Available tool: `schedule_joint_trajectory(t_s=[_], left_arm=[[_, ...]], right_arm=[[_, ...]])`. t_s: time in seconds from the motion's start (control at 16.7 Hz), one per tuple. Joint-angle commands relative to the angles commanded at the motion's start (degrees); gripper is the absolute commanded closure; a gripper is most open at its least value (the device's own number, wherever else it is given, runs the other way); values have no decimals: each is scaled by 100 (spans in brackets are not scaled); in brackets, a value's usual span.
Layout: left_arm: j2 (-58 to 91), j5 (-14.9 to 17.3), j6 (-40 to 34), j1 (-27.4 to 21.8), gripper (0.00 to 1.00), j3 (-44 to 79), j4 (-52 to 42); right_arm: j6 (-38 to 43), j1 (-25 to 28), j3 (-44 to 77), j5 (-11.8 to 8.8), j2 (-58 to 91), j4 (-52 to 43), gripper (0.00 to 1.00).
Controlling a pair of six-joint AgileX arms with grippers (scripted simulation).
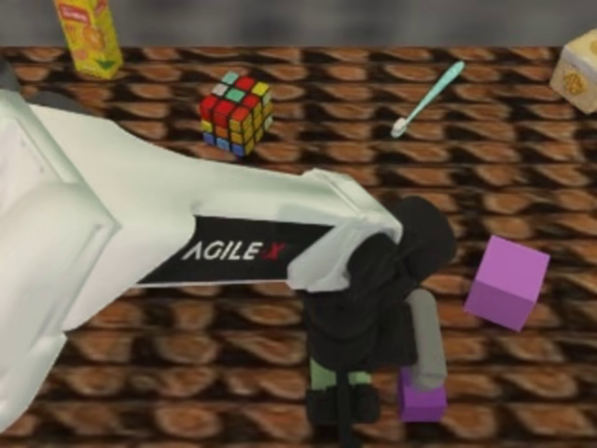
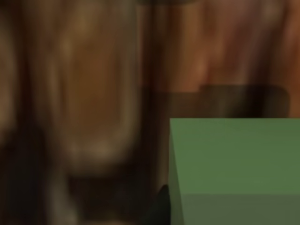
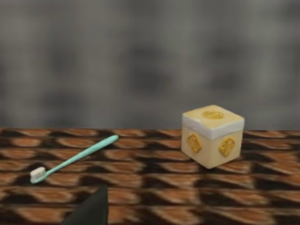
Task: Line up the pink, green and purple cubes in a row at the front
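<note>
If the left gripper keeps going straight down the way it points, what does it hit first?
Probably the green cube: it sits directly under the left gripper near the table's front edge, beside the purple cube. The top view hides the fingers, so how much gap remains, if any, is unclear.

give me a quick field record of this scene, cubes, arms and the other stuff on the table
pink cube: right of centre, alone, tilted to the table edges
green cube: near the front edge, mostly hidden under the left claw
purple cube: front, just right of the green cube
left claw: lowered over the green cube; grip state unclear
right arm: not seen from above
puzzle cube: back, left of centre
toothbrush: back, right of centre
juice carton: back left
cream box: back right corner
row status: not yet lined up; pink cube still apart
</note>
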Motion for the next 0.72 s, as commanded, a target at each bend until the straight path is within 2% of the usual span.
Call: schedule_joint_trajectory(t_s=[0.6, 0.72], left_arm=[[0, 0, 0, 0, 2, 0, 0], [0, 0, 0, 0, 0, 0, 0]], right_arm=[[0, 0, 0, 0, 0, 0, 0], [0, 0, 0, 0, 0, 0, 0]])
